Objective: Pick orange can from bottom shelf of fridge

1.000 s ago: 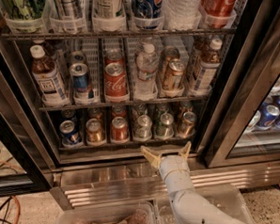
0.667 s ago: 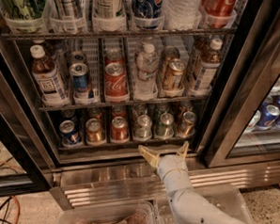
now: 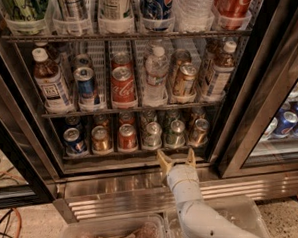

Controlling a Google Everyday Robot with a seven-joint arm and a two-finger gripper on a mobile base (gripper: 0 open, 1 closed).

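The fridge stands open in front of me, with wire racks of drinks. The bottom shelf holds a row of small cans in clear cup dividers. The orange can, dull copper with a silver top, stands upright at the right end of that row. My gripper is open and empty. It sits just below the shelf's front edge, under the green can, a little left of and below the orange can. It touches nothing.
Left of the orange can stand a silver-green can, a red-orange can, a golden-amber can and a blue can. A ribbed steel base lies below. The dark frame post stands right of the shelf. A clear bin sits on the floor.
My gripper has moved slightly toward the bottom shelf's front edge. The cans have not moved.
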